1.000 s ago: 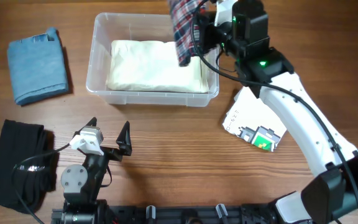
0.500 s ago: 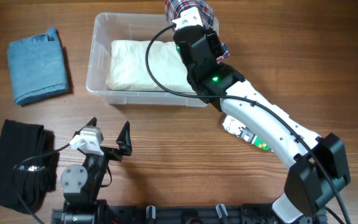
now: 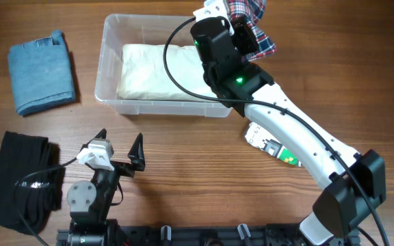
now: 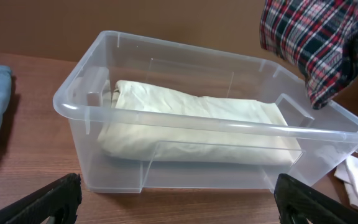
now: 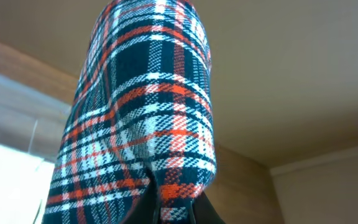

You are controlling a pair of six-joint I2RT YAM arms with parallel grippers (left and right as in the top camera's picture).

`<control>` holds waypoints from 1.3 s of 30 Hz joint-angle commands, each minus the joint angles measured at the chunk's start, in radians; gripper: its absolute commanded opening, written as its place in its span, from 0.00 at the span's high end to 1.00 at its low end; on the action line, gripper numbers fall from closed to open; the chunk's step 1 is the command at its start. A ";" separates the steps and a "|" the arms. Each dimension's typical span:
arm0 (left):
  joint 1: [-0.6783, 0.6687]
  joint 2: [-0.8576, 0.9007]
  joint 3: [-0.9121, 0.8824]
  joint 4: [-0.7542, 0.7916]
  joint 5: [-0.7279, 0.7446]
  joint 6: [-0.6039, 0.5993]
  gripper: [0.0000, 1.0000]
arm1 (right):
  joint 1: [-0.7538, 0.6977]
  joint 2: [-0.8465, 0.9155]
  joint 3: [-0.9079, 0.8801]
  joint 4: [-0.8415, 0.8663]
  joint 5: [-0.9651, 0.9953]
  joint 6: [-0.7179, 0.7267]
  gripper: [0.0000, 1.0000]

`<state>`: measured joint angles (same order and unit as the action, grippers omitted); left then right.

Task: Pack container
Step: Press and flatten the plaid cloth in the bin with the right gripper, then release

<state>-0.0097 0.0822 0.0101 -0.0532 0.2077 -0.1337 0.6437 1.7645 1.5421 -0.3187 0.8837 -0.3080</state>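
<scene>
Holding a plaid cloth [image 3: 252, 20] pinched tight in my right pincer [image 3: 228, 27], I am hanging it over the far right corner of the container [image 3: 100, 68], partly past the rim and not touching it. The container is sitting at the far middle of the desk [image 3: 183, 157], with a folded cream cloth [image 3: 163, 72] lying flat across most of its floor.

I am judging the container to be light and fairly stiff, thin clear plastic whose smooth walls would likely be slipping under my fingers and flexing if squeezed. The moulded grip recesses at its two short ends, or the rim lip, are looking like the best places to take hold. With so little inside, it may be sliding at any nudge.

The plaid cloth is drooping limp and soft, so I am expecting it to sag and unfold wherever it is not supported.

My left pincer [image 3: 120, 142] is resting wide apart and empty in the air, just in front of the container's near side.
</scene>
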 commanded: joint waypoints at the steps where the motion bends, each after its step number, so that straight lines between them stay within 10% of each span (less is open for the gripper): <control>1: 0.007 -0.002 -0.004 -0.004 0.012 -0.009 0.00 | 0.000 0.009 0.034 -0.050 -0.127 0.135 0.96; 11: 0.007 -0.002 -0.004 -0.004 0.012 -0.009 0.00 | 0.073 0.155 0.034 0.006 -0.387 0.255 0.94; 14: 0.007 -0.002 -0.004 -0.004 0.012 -0.009 0.00 | 0.098 0.158 0.034 0.075 -0.552 0.293 0.41; 18: 0.007 -0.002 -0.004 -0.004 0.012 -0.009 0.00 | 0.099 0.158 0.034 0.102 -0.605 0.291 0.12; 24: 0.007 -0.002 -0.004 -0.004 0.012 -0.009 0.00 | 0.071 0.146 0.034 0.133 -0.605 0.285 0.24; 28: 0.007 -0.002 -0.004 -0.004 0.012 -0.009 0.00 | 0.010 0.152 0.034 0.146 -0.605 0.363 0.94; 39: 0.007 -0.002 -0.004 -0.004 0.012 -0.009 0.00 | -0.039 0.343 0.034 0.267 -0.700 0.397 0.96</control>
<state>-0.0097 0.0822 0.0101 -0.0536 0.2077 -0.1337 0.6086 2.0457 1.5608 -0.0628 0.1963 0.0715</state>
